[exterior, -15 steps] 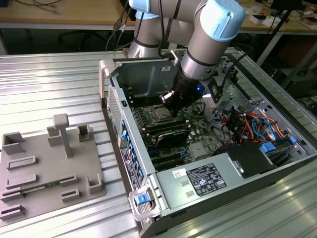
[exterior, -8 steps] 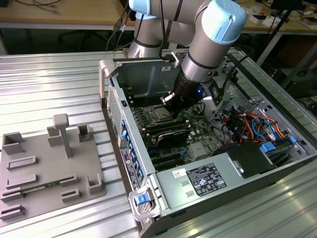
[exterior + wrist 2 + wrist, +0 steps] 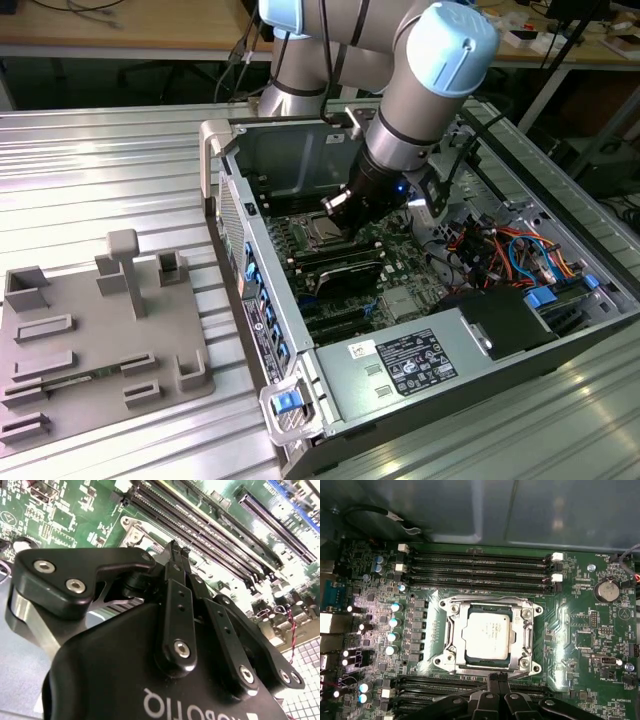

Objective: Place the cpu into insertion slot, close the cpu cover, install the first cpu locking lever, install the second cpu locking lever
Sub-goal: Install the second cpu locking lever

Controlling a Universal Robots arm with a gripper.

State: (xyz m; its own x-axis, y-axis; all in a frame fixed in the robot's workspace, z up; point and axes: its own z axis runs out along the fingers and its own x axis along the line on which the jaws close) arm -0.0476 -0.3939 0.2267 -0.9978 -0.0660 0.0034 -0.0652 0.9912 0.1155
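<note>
**CPU seated under closed cover; pincer at socket edge**

In the first wrist view the cpu is seen lying flat in the insertion slot, its silver top showing through the window of the cpu cover, which is lowered over it. In the exterior view the socket sits on the motherboard inside the open computer case, which rests on the ribbed metal bench.

The pincer is held just beside the socket edge near the memory slots. Its fingers are pressed together at the tips; nothing is seen pinched between them.

Whether either locking lever is latched cannot be told.

Risk, as judged: a thin lever could slip off the narrow closed tips and spring back. Sideways drift could scrape the neighbouring slots.
</note>
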